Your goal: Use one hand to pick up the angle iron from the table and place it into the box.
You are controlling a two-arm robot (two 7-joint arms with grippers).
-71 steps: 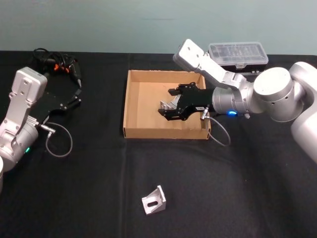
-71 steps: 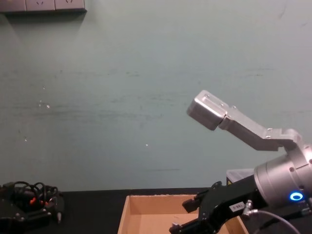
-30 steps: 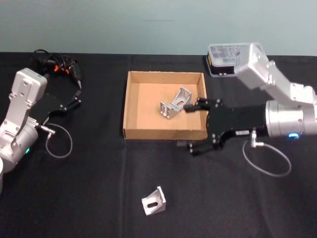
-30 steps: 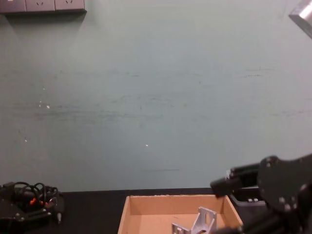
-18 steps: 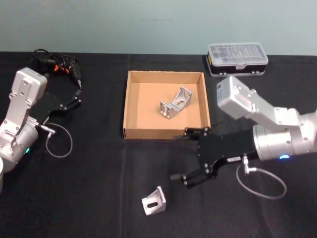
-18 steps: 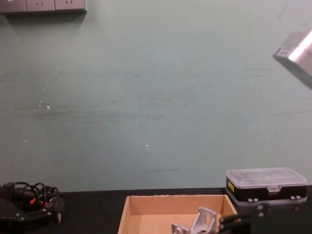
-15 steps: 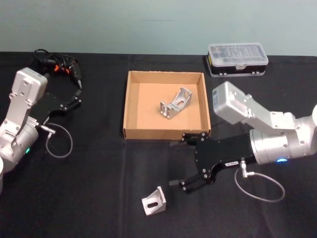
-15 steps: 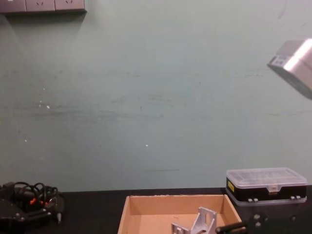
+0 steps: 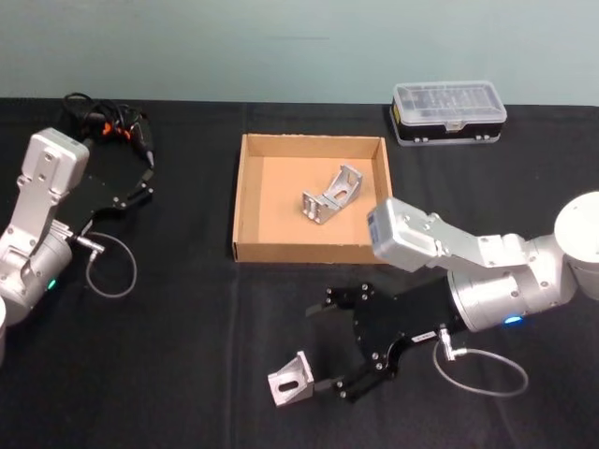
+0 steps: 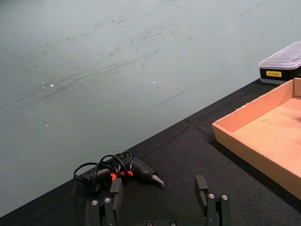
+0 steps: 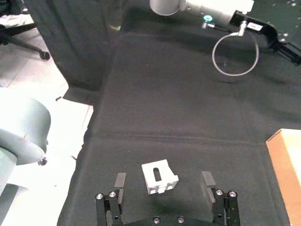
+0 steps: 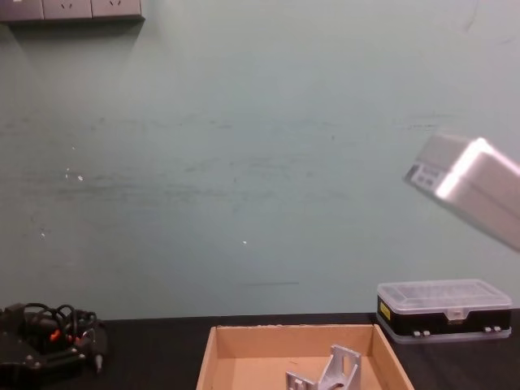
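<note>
On the table (image 9: 187, 374), our right arm has swung back from the far side toward the near edge, and that is the main change: a moment ago it reached over the box (image 9: 240, 196), and now it lies low across the table's near right part. The box itself has not moved; it sits in the middle of the table, toward the far edge. Our left gripper (image 10: 159, 190) stays parked near the left edge, its fingers spread and empty.

The right gripper (image 9: 323, 351) has come away from the box with nothing in it and now hangs with its fingers wide apart on either side of the loose angle iron (image 9: 291, 378), which stands close to the near edge, about midway along it. From the wrist, the piece sits between the fingers and touches neither.

The delivered angle iron (image 9: 330, 195) rests inside the box, slightly right of its middle. We judge one placement finished and a second grasp about to start; closing on the piece comes next.
</note>
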